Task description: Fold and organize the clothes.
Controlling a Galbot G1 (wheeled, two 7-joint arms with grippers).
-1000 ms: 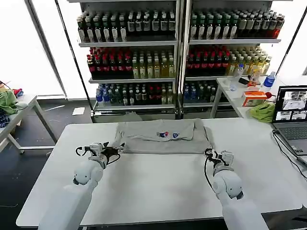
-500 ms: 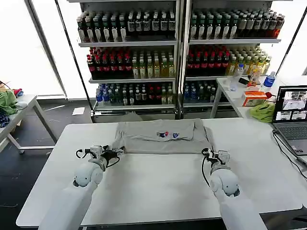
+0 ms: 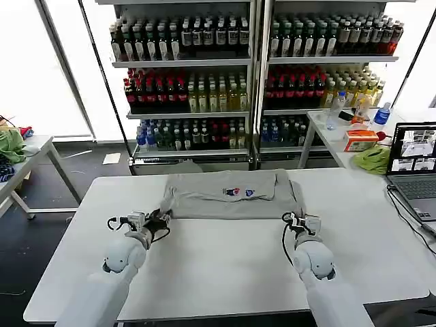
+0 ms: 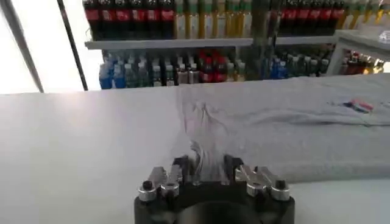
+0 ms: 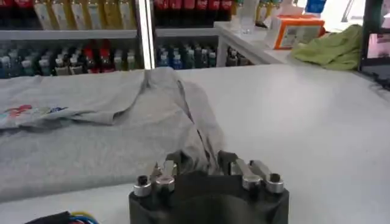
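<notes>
Left claw [image 3: 161,220]: low over the desk [image 3: 225,269], at the T-shirt's left near corner; closed on a gathered bunch of grey cloth, seen pinched between the fingers [image 4: 178,172] in the left wrist view.
T-shirt [image 3: 231,196]: grey, spread flat on the far half of the desk, folded into a wide band; small multicoloured print [image 3: 240,192] on top, near the middle; left near corner drawn out toward the left claw, right near corner toward the right claw.
Right claw [image 3: 294,221]: low over the desk, at the T-shirt's right near corner; closed on the cloth there, a ridge of fabric running from the shirt into the fingers [image 5: 228,162] in the right wrist view.
Laptop [image 3: 414,163]: open, on the desk's edge right of the T-shirt, well apart from it.
Green cloth [image 3: 374,159]: crumpled, right of the T-shirt and beyond the desk, beside the laptop.
Shelves [image 3: 252,75]: behind the T-shirt and beyond the desk, 3 rows of bottles in view.
</notes>
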